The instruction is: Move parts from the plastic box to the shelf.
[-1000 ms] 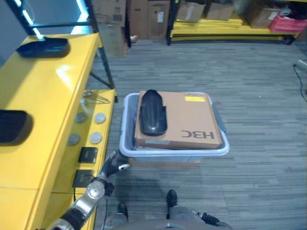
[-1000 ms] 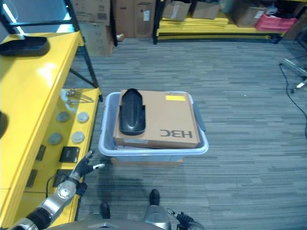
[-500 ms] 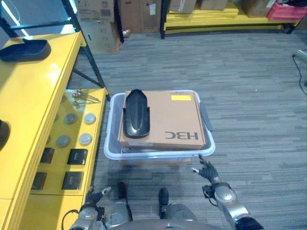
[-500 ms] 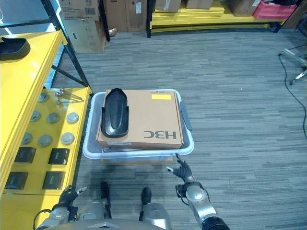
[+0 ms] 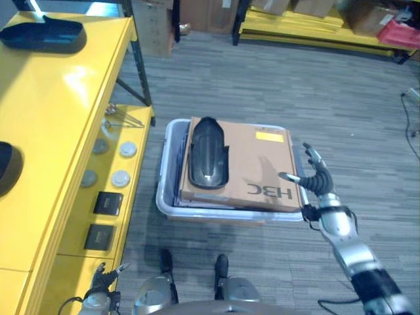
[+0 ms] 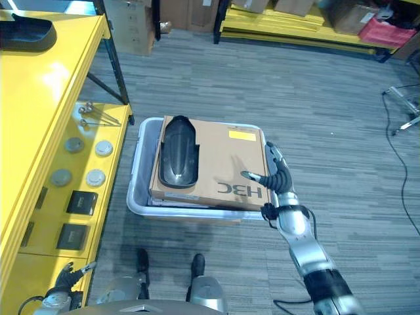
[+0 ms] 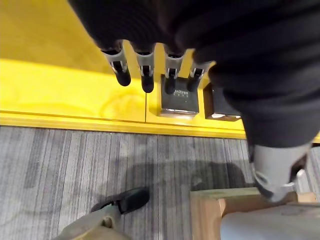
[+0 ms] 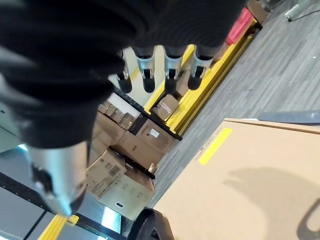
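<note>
A pale plastic box (image 5: 167, 202) stands on a cardboard box with a flat cardboard carton (image 5: 262, 164) lying across its top. A long black moulded part (image 5: 208, 161) rests on the carton's left side; its end also shows in the right wrist view (image 8: 152, 226). My right hand (image 5: 319, 180) hovers open over the box's right edge, fingers straight and holding nothing. The yellow shelf (image 5: 59, 118) runs along the left. Down by the shelf's base hangs my left hand (image 5: 101, 289), its fingers (image 7: 146, 72) straight and empty.
Two black parts (image 5: 42, 36) (image 5: 5, 167) lie on the shelf top. Its lower tier carries round metal discs (image 5: 121, 178) and black square blocks (image 5: 107, 203). Cardboard boxes and yellow racks (image 5: 295, 20) line the far side across the grey floor.
My right hand has risen from below the box's near edge to its right edge. My left hand has dropped from near the box's left corner to the shelf's base. The camera has shifted.
</note>
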